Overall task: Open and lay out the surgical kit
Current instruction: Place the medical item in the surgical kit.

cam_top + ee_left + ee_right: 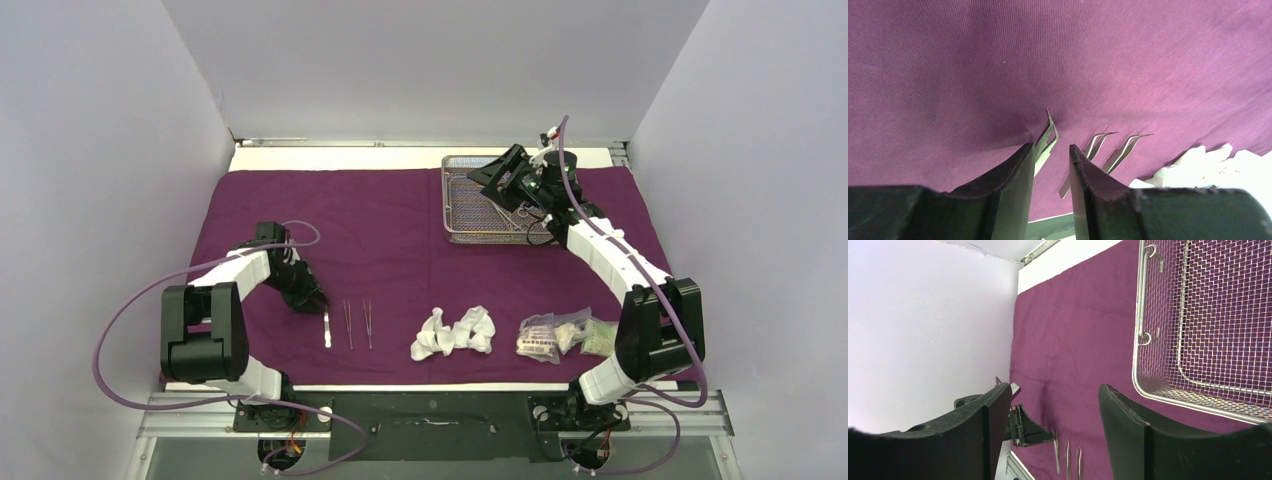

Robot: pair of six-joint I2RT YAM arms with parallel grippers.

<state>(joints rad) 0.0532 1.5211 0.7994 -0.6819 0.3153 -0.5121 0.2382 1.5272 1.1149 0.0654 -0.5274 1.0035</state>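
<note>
kit spread on purple cloth, both tools empty

left side: my left tool (1050,148) sits low over the purple cloth (390,230), fingers only a narrow gap apart, gripping nothing. the curved tweezers (1047,142) lie on the cloth right at that gap, partly hidden behind one finger; cannot tell if they touch it. the second tweezers (1095,142) and third tweezers (1125,149) lie just beside them, in a row near the front edge.

right side: my right tool (1055,390) is held wide open with nothing between the fingers, up over the wire-mesh tray (465,215). the tray rests on the far right part of the cloth.

front row: gauze wads (455,332) at centre, clear packets (555,335) just to their right, by my right arm. the cloth lies flat over most of the surface (420,157).
</note>
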